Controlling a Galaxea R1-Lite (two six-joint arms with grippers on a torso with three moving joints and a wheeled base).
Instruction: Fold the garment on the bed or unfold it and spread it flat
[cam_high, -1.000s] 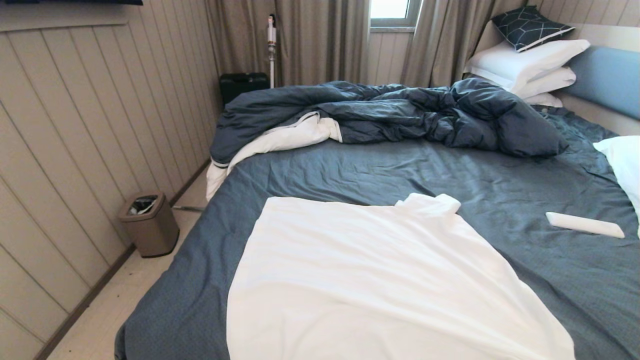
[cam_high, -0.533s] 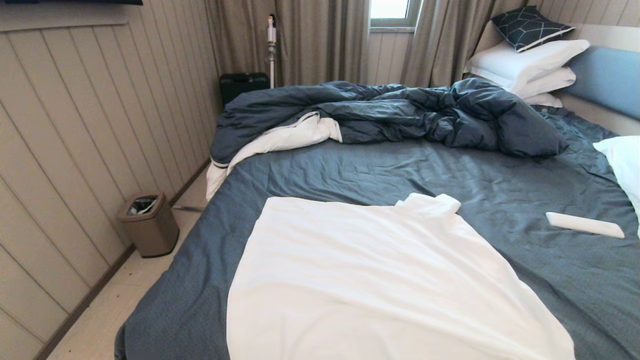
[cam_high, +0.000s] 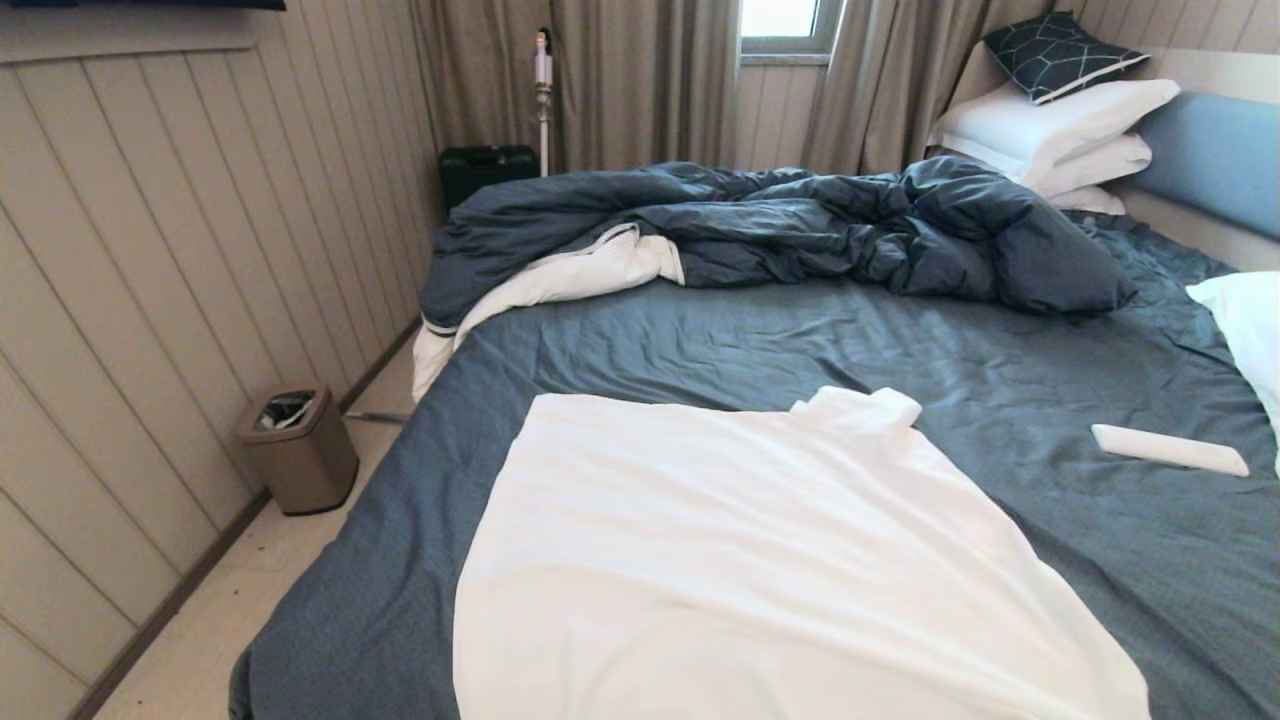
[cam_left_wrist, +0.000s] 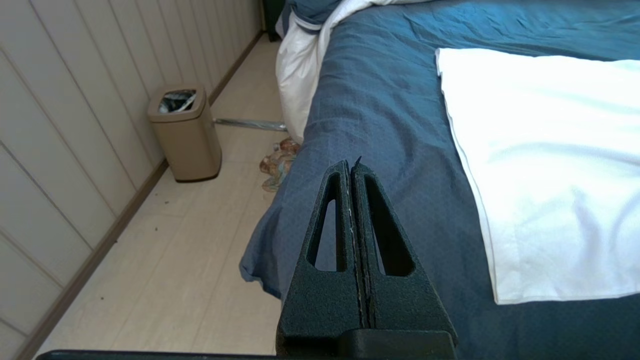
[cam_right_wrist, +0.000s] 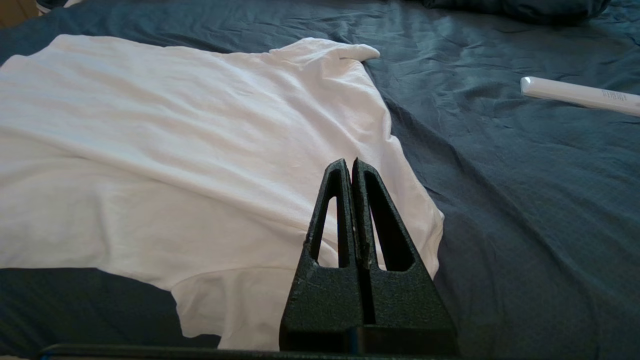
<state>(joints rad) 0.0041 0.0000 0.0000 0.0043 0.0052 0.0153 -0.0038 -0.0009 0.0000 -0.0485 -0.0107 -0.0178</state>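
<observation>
The garment (cam_high: 740, 570) is a plain white shirt lying spread over the near half of the bed (cam_high: 1000, 350), its small neck piece (cam_high: 860, 408) at the far edge. Neither arm shows in the head view. In the left wrist view my left gripper (cam_left_wrist: 351, 164) is shut and empty, held above the bed's near left side, apart from the garment (cam_left_wrist: 545, 165). In the right wrist view my right gripper (cam_right_wrist: 348, 162) is shut and empty, hovering over the right part of the garment (cam_right_wrist: 175, 150) without touching it.
A rumpled dark blue duvet (cam_high: 780, 230) with white lining (cam_high: 570, 275) fills the far side. White pillows (cam_high: 1060, 125) lean on the blue headboard (cam_high: 1215, 150). A white flat box (cam_high: 1168, 449) lies on the sheet at right. A tan bin (cam_high: 298, 448) stands on the floor by the wall.
</observation>
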